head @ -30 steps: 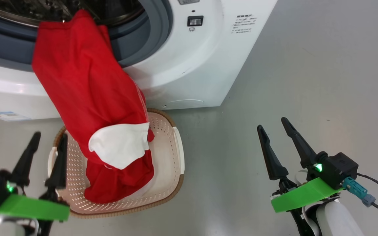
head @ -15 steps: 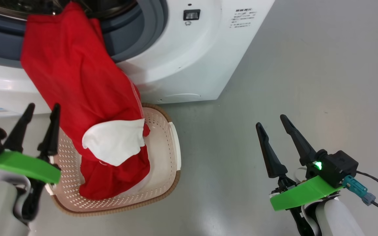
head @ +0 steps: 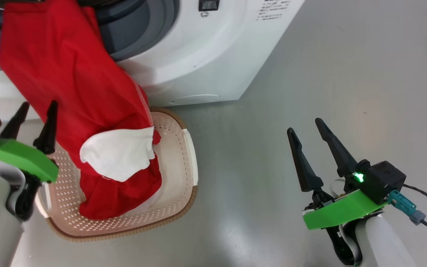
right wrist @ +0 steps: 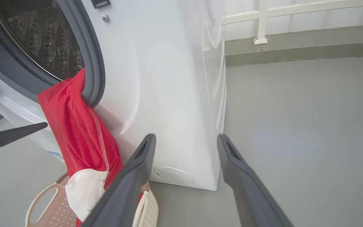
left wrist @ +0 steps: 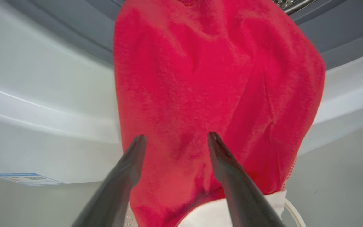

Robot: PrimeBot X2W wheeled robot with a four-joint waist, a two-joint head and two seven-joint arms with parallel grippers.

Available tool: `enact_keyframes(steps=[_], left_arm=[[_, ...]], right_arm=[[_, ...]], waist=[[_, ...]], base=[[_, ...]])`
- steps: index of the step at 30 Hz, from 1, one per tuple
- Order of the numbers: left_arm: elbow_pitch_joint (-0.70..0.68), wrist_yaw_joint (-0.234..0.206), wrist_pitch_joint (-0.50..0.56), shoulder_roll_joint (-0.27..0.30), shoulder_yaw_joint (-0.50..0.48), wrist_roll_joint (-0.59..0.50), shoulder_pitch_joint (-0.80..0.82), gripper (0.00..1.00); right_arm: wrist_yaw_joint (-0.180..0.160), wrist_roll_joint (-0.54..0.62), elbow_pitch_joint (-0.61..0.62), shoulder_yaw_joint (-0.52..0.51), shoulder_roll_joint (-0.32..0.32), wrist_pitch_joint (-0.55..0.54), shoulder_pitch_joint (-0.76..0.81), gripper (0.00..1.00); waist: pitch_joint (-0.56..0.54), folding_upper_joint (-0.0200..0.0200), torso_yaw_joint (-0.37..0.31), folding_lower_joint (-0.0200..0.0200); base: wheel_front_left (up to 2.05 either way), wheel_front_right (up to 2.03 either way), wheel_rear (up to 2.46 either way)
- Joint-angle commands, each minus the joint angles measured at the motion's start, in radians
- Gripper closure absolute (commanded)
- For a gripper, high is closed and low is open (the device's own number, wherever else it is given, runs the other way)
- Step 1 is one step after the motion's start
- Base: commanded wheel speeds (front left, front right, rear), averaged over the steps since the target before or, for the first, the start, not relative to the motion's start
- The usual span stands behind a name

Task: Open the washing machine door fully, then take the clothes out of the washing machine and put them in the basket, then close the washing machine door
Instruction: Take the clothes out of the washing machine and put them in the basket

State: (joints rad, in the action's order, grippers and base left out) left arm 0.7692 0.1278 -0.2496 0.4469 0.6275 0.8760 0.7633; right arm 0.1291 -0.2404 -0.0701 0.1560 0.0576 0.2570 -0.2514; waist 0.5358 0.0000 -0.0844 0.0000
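Red clothes (head: 72, 85) with a white patch hang out of the washing machine (head: 198, 55) over its grey ring, and their lower end lies in the cream basket (head: 184, 148) on the floor in front. My left gripper (head: 38, 105) is open at the cloth's left edge. In the left wrist view this left gripper (left wrist: 176, 136) points at the hanging clothes (left wrist: 213, 69) with nothing between its fingers. My right gripper (head: 304, 126) is open over bare floor, far right of the basket. The washing machine door is out of view.
The right wrist view has the open right gripper (right wrist: 186, 137) facing the washing machine's white corner (right wrist: 162, 94), with the steel drum (right wrist: 43, 37), clothes (right wrist: 74, 126) and basket handle (right wrist: 43, 201) to its left. Grey floor (head: 310, 74) spreads to the right. A white railing (right wrist: 260, 22) stands behind.
My left gripper has moved down from beside the basket to the hanging red cloth. The head camera has shifted, so the scene sits higher and further left. The right arm holds still.
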Motion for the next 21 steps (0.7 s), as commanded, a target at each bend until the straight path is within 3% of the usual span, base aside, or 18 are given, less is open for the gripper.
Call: enact_keyframes(steps=[1,20,21], left_arm=[[0.007,0.003,-0.011,0.058,-0.01,0.016,0.037,0.0],[0.014,0.003,-0.012,0.102,0.093,0.086,0.148,0.0],[0.013,0.003,-0.012,0.102,0.093,0.087,0.15,0.06]], right_arm=[[0.002,-0.003,0.025,0.032,-0.007,0.005,-0.005,0.0],[0.002,-0.005,0.032,0.049,-0.007,0.005,-0.007,0.0],[0.002,-0.004,0.032,0.049,-0.007,0.005,-0.007,0.0]], waist=[[0.007,0.0,-0.008,0.0],[0.03,0.0,-0.049,0.0],[0.03,0.0,-0.049,0.0]], base=[[0.0,0.0,0.0],[0.0,0.0,0.0],[0.0,0.0,0.0]])
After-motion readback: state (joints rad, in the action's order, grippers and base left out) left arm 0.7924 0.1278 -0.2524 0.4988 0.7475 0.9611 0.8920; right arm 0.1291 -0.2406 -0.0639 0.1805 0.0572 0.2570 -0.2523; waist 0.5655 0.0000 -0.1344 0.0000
